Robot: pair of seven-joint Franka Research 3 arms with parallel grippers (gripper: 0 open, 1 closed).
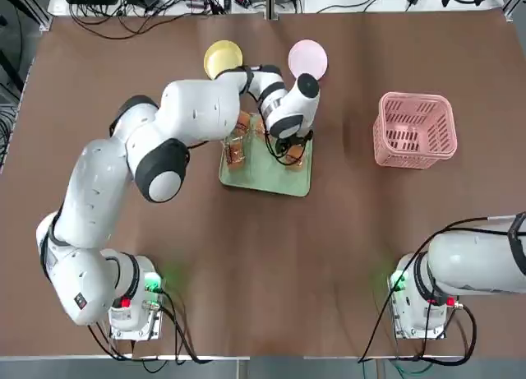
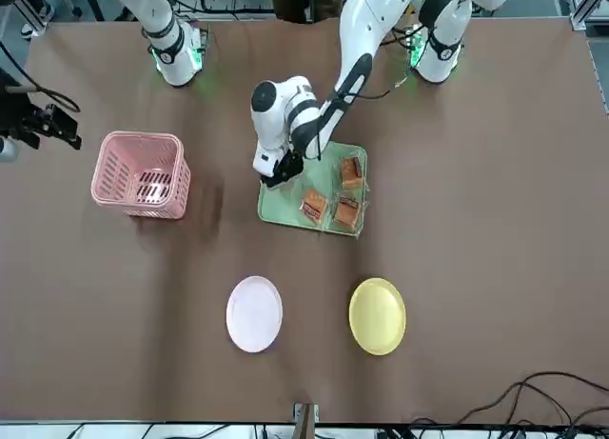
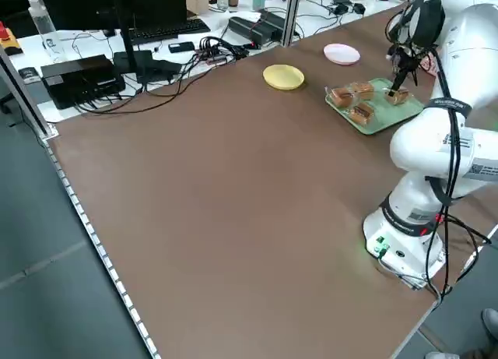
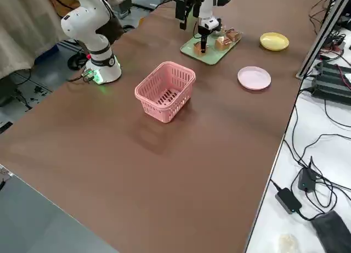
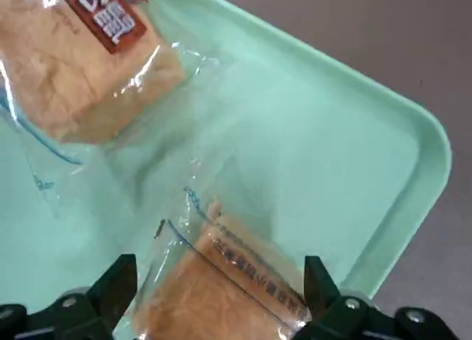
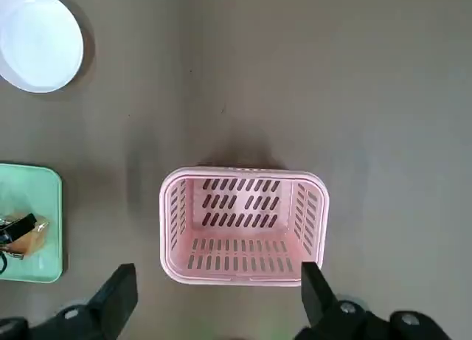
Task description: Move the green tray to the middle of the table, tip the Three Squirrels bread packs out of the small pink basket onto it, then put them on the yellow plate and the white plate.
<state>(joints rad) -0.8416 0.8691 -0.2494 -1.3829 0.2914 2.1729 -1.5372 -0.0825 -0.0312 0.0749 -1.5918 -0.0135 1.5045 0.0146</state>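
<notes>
Item: my left gripper, jaws wide and empty astride one bread pack on the green tray; lower squarely, close gently on wrapper.

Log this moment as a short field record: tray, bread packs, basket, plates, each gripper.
green tray: mid-table, holding the bread packs
bread packs: four visible, all on the tray
pink basket: upright and empty, on the robot's right
yellow plate: empty, beyond the tray
white plate: empty, beside the yellow plate
left gripper: open, straddling a pack at the tray's corner
right gripper: open, parked above the basket
</notes>
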